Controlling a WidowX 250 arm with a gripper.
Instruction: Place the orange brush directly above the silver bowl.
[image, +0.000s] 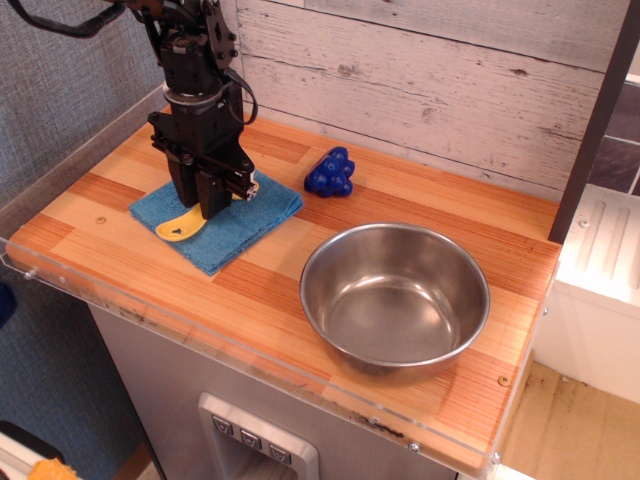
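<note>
One step of the job looks nearly in hand, and the rest is not yet done. The claw (207, 203) stands low over the blue cloth (220, 222) at about ten o'clock on the counter (290, 300), its black jaws drawn close together around the middle of the orange brush (180, 229). Only the rounded handle end with its dark star shows, sticking out toward seven o'clock from under the jaws, plus a small pale bit of bristle at the two o'clock side; the part between the jaws is hidden, so the grip reads as clenched on the brush, though contact itself cannot be seen. The handle appears to lie on or just above the cloth, so I judge the brush is not lifted yet. The silver bowl (395, 296) sits empty toward four o'clock on the counter, well apart from the cloth, with bare wood between them. A blue toy (331, 172) shaped like a bunch of grapes rests near the back wall at about twelve o'clock, between cloth and bowl but farther back. What remains, as I judge it: raise the brush clear of the cloth, carry it toward four o'clock, and bring it over the bowl's middle.
</note>
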